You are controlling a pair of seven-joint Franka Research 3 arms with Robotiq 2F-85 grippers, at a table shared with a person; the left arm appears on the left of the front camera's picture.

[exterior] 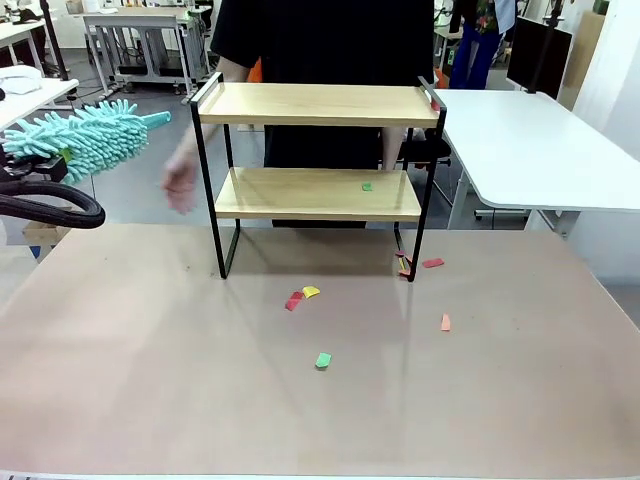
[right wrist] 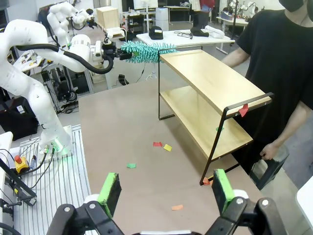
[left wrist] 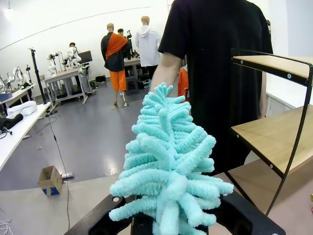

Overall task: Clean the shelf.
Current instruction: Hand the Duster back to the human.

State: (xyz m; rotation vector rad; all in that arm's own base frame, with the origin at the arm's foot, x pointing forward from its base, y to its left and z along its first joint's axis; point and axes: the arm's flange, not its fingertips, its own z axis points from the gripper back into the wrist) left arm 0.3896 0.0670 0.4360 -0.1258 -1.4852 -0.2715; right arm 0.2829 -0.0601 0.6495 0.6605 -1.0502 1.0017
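The shelf [exterior: 318, 105] stands at the table's far middle, two light wooden boards in a thin black frame. A small green scrap [exterior: 366, 186] lies on its lower board, and a red scrap [right wrist: 243, 110] clings to one top rail. My left gripper [left wrist: 171, 223] is shut on a fluffy teal duster [left wrist: 168, 166]. The duster [exterior: 85, 135] is held in the air left of the shelf, level with the top board and apart from it. My right gripper [right wrist: 166, 191] is open and holds nothing, well back from the shelf [right wrist: 210, 83].
A person in black stands behind the shelf, one hand [exterior: 180, 185] moving at its left side. Coloured paper scraps lie on the brown tabletop: red and yellow [exterior: 300, 296], green [exterior: 323, 360], orange [exterior: 445, 322]. A white table [exterior: 540, 140] stands at the far right.
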